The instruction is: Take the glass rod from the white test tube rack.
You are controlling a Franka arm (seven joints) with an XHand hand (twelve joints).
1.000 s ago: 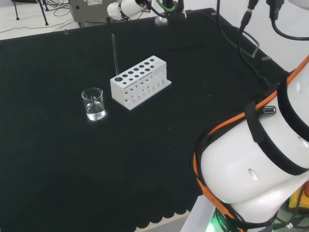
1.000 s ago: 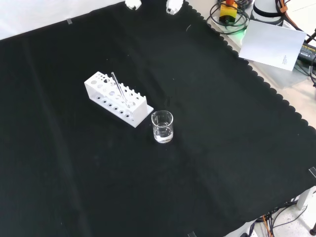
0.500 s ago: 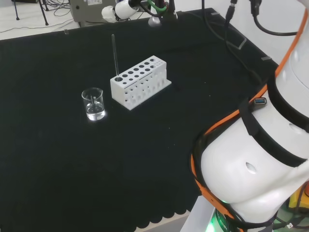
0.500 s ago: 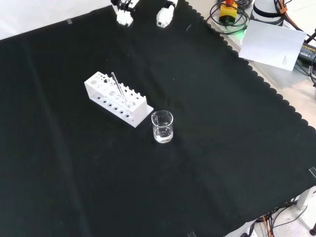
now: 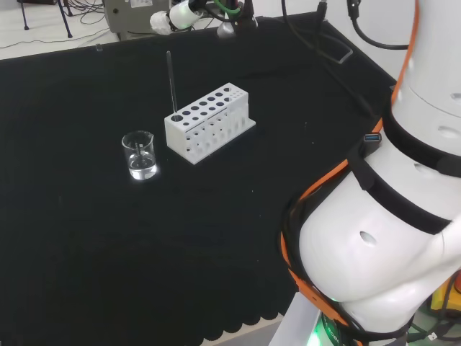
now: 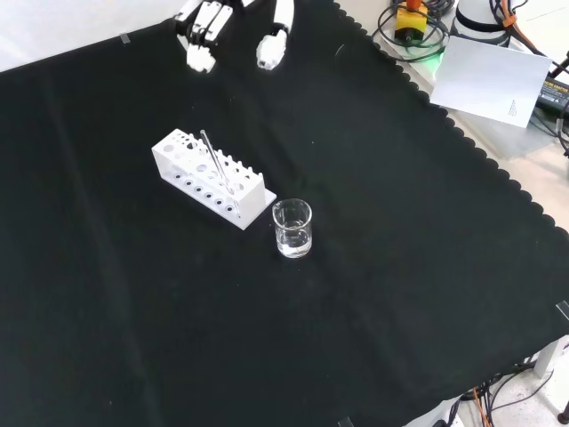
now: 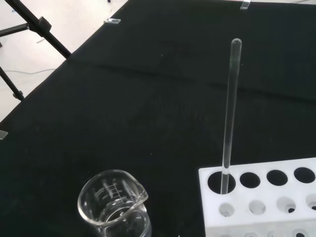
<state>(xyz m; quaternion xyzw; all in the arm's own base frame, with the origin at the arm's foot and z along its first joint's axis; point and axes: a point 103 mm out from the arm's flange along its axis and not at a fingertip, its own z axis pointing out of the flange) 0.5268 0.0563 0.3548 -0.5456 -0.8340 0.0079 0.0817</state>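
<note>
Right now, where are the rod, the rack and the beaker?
rod (image 7: 229, 111), wrist view, middle of its shaft
rack (image 6: 210, 177), front view, its holed top face
beaker (image 5: 140, 156), head view, its glass wall

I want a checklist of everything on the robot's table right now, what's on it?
Surface: black cloth over the bench, scalloped edge.
Job's things: glass rod upright in an end hole of the white test tube rack.
Clutter: small glass beaker beside the rack, apart from it.
Hand: hand at the front view's top, fingers straight, holding nothing, away from the rod.
Cables: black cables on the cloth near the arm.
Surroundings: white paper sheet beyond the cloth.
</note>
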